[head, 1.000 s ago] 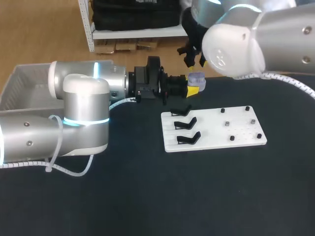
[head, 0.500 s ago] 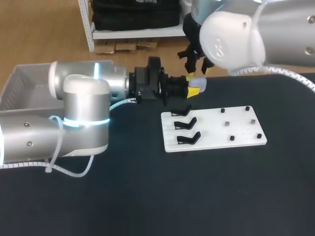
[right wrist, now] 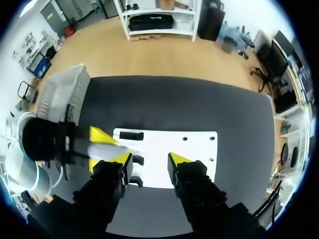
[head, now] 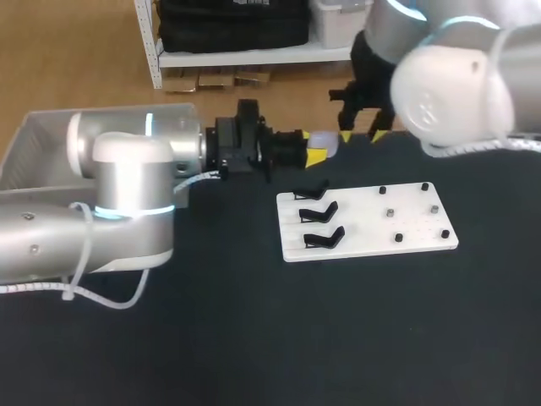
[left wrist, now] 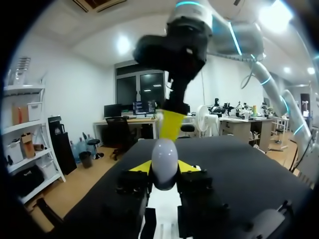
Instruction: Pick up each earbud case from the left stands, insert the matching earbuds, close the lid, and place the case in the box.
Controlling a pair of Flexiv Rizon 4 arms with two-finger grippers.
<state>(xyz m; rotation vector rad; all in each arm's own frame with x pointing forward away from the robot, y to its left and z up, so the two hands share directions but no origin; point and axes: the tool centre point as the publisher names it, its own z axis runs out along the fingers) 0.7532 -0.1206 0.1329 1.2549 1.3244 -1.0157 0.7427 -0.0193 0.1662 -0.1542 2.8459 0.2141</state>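
Observation:
A pale lavender earbud case (head: 326, 142) hangs over the table's far edge, behind the white board (head: 363, 230). My left gripper (head: 316, 155) is shut on it from two sides. In the left wrist view the rounded case (left wrist: 164, 160) sits between the yellow fingertips (left wrist: 141, 167). My right gripper (head: 362, 134) hovers just right of the case, apart from it. The right wrist view shows this gripper (right wrist: 149, 159) open and empty, high above the board (right wrist: 164, 144), with the case (right wrist: 105, 149) off to one side. Three black stands (head: 319, 211) on the board hold nothing.
Small dark pegs (head: 414, 211) dot the board's right half. A light grey bin (head: 34, 144) stands at the far left behind my left arm. Bare dark tabletop stretches in front of the board.
My right gripper has let go of the case, drawn off to the right and opened wider. My left gripper has pulled the case a little to the left.

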